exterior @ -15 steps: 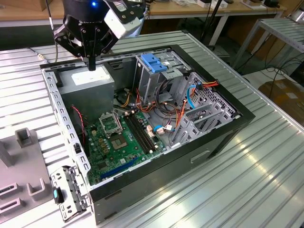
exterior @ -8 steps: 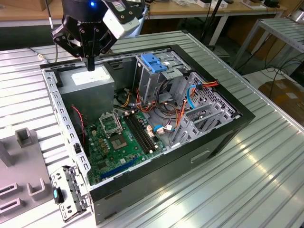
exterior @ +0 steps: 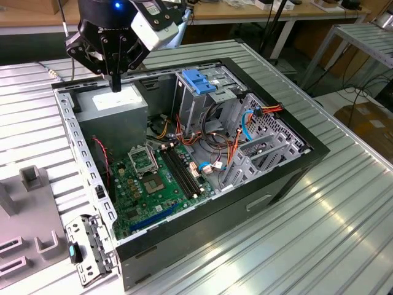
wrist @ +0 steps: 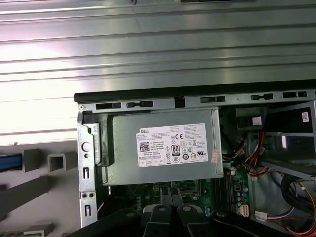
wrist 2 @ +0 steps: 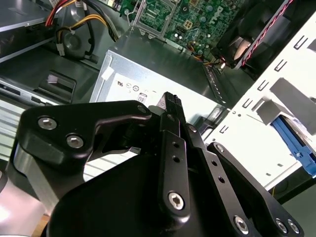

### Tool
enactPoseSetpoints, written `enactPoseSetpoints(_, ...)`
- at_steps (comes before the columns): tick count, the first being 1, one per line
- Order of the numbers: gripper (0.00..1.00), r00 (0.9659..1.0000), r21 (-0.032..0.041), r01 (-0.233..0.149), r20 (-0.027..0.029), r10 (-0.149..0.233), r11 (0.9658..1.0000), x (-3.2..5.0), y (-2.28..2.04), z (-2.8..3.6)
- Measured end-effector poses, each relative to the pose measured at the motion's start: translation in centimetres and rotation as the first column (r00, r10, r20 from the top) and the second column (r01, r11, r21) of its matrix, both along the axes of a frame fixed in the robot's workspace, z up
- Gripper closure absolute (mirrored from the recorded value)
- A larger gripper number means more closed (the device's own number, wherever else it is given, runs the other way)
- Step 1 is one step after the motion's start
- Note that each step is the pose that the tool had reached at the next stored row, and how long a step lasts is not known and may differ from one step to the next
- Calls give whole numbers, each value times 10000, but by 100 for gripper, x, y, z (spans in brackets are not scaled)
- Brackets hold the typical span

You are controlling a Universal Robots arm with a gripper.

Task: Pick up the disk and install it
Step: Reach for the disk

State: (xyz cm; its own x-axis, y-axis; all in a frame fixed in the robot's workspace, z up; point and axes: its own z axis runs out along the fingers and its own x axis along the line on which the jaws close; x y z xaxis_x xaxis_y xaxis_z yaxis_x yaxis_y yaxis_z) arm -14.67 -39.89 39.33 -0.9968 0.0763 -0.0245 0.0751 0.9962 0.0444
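My gripper (exterior: 115,87) hangs at the back left corner of the open computer case (exterior: 288,178) in the exterior view, just above the grey power supply (exterior: 116,109). Its two black fingers are pressed together with nothing between them; the second wrist view shows the gripper (wrist 2: 171,100) shut over the labelled power supply (wrist 2: 148,74). I cannot make out the disk for certain. A bright blue strip (wrist: 10,160) lies outside the case wall beyond grey fixture blocks, and a blue rail-like piece (wrist 2: 296,143) shows past the pale wall; I cannot tell whether either is the disk.
Inside the case are a green motherboard (exterior: 153,184), a light-blue latch plate (exterior: 199,82) on a silver cage, and orange and blue cables (exterior: 245,126). Grey fixture blocks (exterior: 29,178) stand on the ribbed metal table (exterior: 344,227) at the exterior view's left.
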Motion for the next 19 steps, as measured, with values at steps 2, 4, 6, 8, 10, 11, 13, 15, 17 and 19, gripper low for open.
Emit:
enactPoseSetpoints(2, 89, 10000, 0, 0, 0, 0, 10000, -7, 0, 0)
enactPoseSetpoints(4, 89, 10000, 0, 0, 0, 0, 10000, -14, 0, 0)
enactPoseSetpoints(6, 89, 10000, 0, -1, 0, 1, 10000, -24, 0, 0)
enactPoseSetpoints(8, 89, 10000, 0, 0, 0, 0, 10000, -34, 0, 0)
enactPoseSetpoints(10, 89, 10000, 0, 0, 0, 0, 10000, -41, 0, 0)
enactPoseSetpoints(11, 89, 10000, 0, 0, 0, 0, 10000, -44, 0, 0)
enactPoseSetpoints(13, 89, 10000, 0, -1, 0, 1, 10000, -50, 0, 0)
enactPoseSetpoints(15, 89, 10000, 0, -1, 0, 1, 10000, -57, 0, 0)
enactPoseSetpoints(17, 89, 10000, 0, -1, 0, 1, 10000, -63, 0, 0)
enactPoseSetpoints(19, 89, 10000, 0, 0, 0, 0, 10000, -74, 0, 0)
